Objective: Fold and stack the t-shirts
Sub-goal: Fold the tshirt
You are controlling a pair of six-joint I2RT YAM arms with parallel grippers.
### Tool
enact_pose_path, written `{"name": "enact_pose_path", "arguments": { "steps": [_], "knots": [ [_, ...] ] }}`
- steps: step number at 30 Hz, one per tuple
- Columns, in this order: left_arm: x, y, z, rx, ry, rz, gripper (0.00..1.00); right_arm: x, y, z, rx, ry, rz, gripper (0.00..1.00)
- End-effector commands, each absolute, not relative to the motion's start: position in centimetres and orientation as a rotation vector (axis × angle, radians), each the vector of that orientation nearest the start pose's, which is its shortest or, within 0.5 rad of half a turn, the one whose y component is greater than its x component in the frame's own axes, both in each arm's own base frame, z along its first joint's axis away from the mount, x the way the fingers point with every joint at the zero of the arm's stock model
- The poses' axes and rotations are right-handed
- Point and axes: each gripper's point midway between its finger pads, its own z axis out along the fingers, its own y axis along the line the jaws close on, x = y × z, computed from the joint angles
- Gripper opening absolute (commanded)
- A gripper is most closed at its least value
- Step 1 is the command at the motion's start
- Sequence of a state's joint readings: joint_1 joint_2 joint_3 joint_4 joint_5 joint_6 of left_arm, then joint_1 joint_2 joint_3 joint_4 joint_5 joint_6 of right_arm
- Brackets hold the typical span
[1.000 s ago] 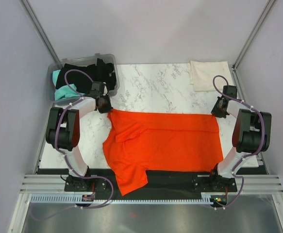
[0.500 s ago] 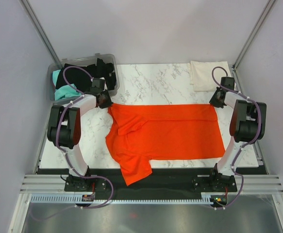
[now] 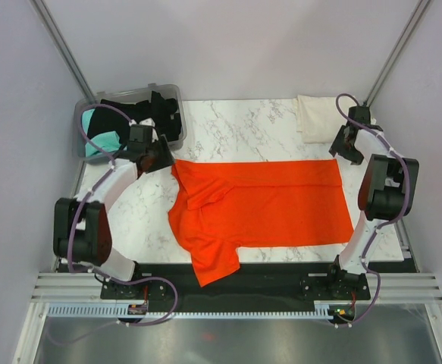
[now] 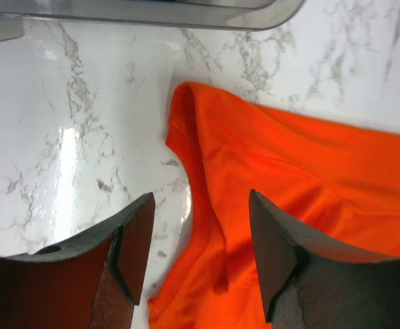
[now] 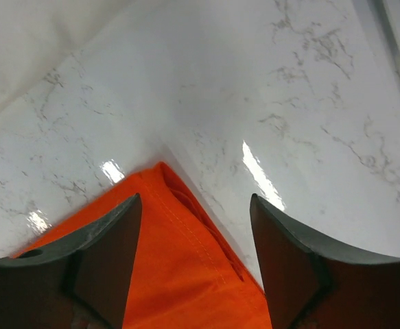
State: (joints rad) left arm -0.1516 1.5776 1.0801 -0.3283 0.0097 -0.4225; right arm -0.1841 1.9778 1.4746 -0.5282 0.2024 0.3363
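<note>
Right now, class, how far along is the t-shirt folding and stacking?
Done: one cream t-shirt lies folded at the far right. In hand: the orange t-shirt lies spread out, left gripper and right gripper open above its far corners. Left: folding it, plus the black shirts and teal shirt in the bin.

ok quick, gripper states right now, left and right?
Left gripper: open, holding nothing, above the far left corner of the orange t-shirt.
Right gripper: open, holding nothing, above its far right corner.
</note>
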Motion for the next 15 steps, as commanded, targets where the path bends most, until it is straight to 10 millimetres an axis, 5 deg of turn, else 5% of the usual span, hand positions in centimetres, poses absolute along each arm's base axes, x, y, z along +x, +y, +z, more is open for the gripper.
{"name": "enact_pose_path", "arguments": {
  "steps": [1,5,8,9,15],
  "knots": [
    [36.8,-8.0,13.3,-0.411,2.373,-0.335,0.65,41.6,-12.3,9.4,0.76,2.471,-0.372,0.73],
    [32.2,-9.8,13.8,-0.365,2.38,-0.483,0.65,38.8,-11.6,12.0,0.788,2.422,-0.351,0.75],
    [29.3,-11.0,13.0,-0.314,2.428,-0.531,0.65,36.5,-9.0,12.0,0.808,2.452,-0.204,0.75],
    [28.5,-11.2,13.3,-0.303,2.426,-0.546,0.65,35.2,-7.4,10.9,0.79,2.497,-0.159,0.77],
    [22.8,-13.2,11.8,-0.327,2.518,-0.667,0.65,30.4,3.5,11.8,0.488,2.572,0.24,0.69]
  ]
}}
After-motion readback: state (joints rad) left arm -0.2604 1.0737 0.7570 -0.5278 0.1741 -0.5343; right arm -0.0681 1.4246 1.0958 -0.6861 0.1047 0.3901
